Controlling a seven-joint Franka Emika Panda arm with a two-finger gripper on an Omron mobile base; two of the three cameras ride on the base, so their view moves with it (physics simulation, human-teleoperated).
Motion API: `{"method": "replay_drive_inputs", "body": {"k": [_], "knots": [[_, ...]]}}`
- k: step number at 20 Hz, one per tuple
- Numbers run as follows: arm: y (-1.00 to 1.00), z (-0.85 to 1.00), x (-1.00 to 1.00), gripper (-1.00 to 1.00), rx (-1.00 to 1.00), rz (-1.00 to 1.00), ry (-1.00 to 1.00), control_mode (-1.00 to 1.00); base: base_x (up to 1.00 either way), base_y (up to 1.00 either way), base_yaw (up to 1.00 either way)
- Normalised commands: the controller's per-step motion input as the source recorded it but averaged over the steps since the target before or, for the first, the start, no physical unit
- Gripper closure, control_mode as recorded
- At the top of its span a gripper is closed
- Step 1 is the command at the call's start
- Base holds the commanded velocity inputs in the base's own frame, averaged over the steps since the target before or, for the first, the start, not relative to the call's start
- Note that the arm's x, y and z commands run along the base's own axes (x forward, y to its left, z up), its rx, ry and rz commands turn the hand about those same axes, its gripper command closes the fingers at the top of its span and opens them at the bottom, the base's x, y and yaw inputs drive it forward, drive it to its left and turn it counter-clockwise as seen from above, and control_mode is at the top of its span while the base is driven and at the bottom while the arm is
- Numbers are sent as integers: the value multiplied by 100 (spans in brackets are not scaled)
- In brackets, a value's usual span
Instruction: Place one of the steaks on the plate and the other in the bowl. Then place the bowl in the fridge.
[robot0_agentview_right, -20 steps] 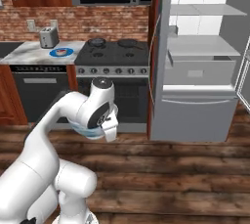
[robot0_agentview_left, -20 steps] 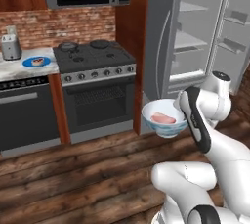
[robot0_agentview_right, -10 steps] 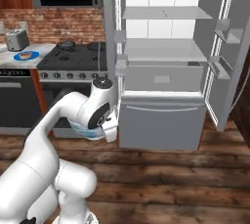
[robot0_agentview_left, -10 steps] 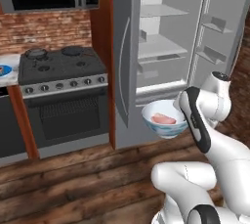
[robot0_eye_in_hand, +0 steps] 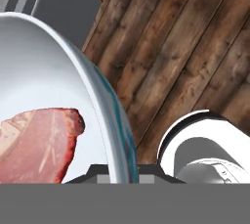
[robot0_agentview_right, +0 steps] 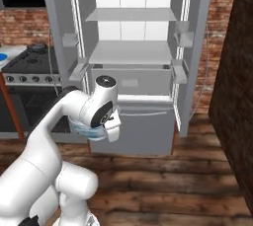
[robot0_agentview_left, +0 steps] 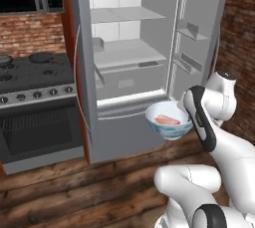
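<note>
Gripper: the gripper [robot0_eye_in_hand: 119,171] sits at the rim of the bowl [robot0_agentview_left: 168,120], with its tips close together and clamped on that rim; in the hand view the rim passes straight down to the tips.
Bowl: it is held in the air in front of the fridge [robot0_agentview_right: 133,57], level, above the wooden floor [robot0_agentview_right: 188,180]. It is white inside and pale blue-grey outside. In the right base view the arm hides most of it and a blue-grey part [robot0_agentview_right: 84,130] shows under the wrist.
Steak: one pale pink steak [robot0_agentview_left: 167,120] lies flat on the bottom of the bowl. In the hand view it [robot0_eye_in_hand: 36,145] lies at the lower left, inside the white wall of the bowl.
Fridge: both doors stand open. Inside it is white, with flat shelves [robot0_agentview_right: 131,52] one over the other and small bins on the inner side of the doors. The bottom drawer [robot0_agentview_right: 143,131] is closed and is just behind the bowl.
Floor: dark brown wooden planks, with visible grain, running across in front of the fridge.
Room: left of the fridge stands a black stove [robot0_agentview_left: 35,102] with a row of knobs and an oven window under it. Behind the stove is a red brick wall [robot0_agentview_left: 30,35]. At the far right of the right base view is a dark wooden panel [robot0_agentview_right: 237,96].
</note>
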Motion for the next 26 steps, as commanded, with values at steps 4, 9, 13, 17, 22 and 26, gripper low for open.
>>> {"method": "replay_drive_inputs", "body": {"k": [4,9,13,17,22,26], "knots": [[0,0,0,100,0,0,0,100,70,-35,10],[0,0,0,100,0,0,0,100,61,-5,18],[0,0,0,100,0,0,0,100,58,-29,26],[0,0,0,100,0,0,0,100,56,-47,21],[0,0,0,100,0,0,0,100,54,-25,24],[0,0,0,100,0,0,0,100,42,-13,14]]}}
